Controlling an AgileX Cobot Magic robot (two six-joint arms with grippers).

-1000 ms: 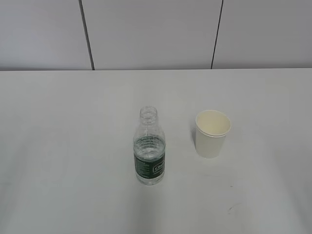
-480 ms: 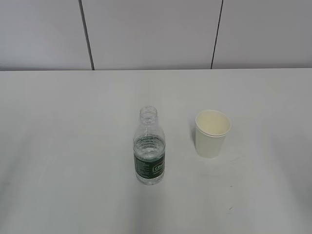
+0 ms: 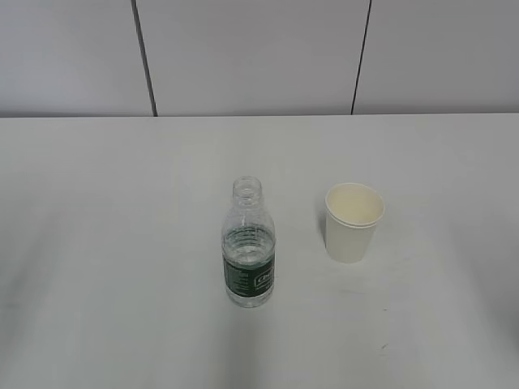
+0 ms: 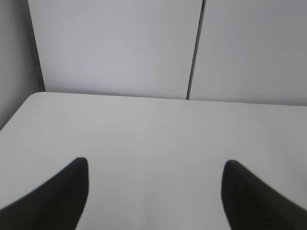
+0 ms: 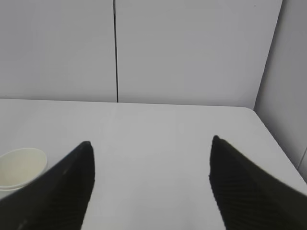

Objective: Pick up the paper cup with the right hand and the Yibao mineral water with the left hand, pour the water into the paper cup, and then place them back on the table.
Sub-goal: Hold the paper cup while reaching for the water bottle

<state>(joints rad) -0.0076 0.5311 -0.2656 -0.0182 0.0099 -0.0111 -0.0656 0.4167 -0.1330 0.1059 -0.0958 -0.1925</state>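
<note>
The Yibao mineral water bottle point(image 3: 249, 247), clear with a dark green label and no cap, stands upright on the white table point(image 3: 122, 243) near the middle of the exterior view. The white paper cup point(image 3: 353, 221) stands upright to its right, apart from it. Neither arm shows in the exterior view. My left gripper point(image 4: 154, 165) is open and empty over bare table; the bottle is out of its view. My right gripper point(image 5: 150, 146) is open and empty; the paper cup point(image 5: 20, 166) shows at the lower left of the right wrist view, beside the left finger.
A grey panelled wall point(image 3: 259, 57) with dark seams runs behind the table's far edge. The table's left far corner point(image 4: 36, 96) shows in the left wrist view, its right far corner point(image 5: 252, 111) in the right wrist view.
Bottle and cup have not moved. Faint shadows on the table's front part have shifted slightly.
</note>
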